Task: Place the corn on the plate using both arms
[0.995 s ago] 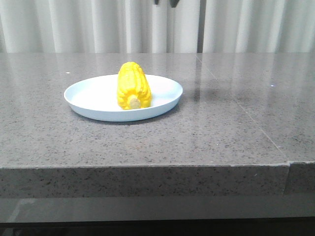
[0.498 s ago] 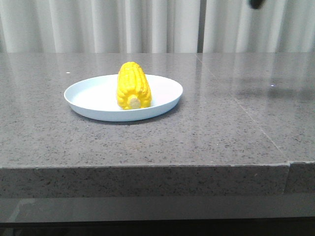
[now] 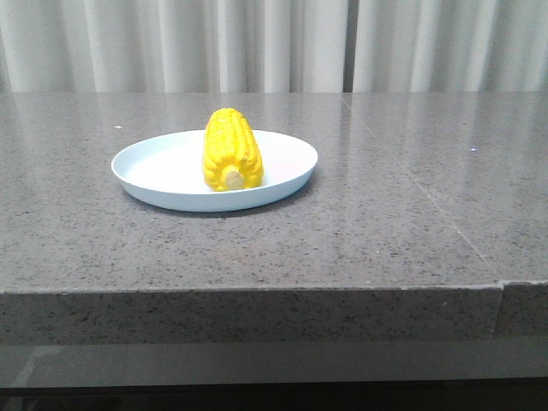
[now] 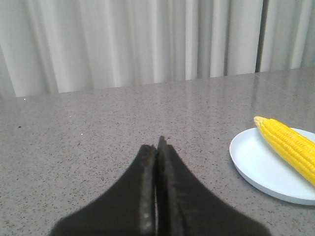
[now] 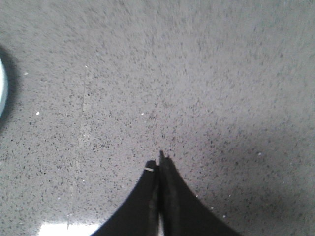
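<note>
Gone from the front view now: the dark gripper part seen half a second ago high against the white curtain, beyond and to the right of the round, shallow, pale blue-white plastic plate; only curtain there now. Probably a sign of an arm pulling clear after release, so the placing looks finished. Resting inside that plate, slightly right of its centre: the short, thick, bright yellow toy corn cob, lying on its side, pale beige stub end toward the camera, tapered tip pointing away, rows of kernels neat and unmarked. Not touched by either arm. Left gripper over the speckled grey stone bench, apart from the plate, black fingers pressed together on nothing. Right gripper likewise over bare bench, the plate only a sliver at the picture's edge, fingers closed flat against each other, empty.
</note>
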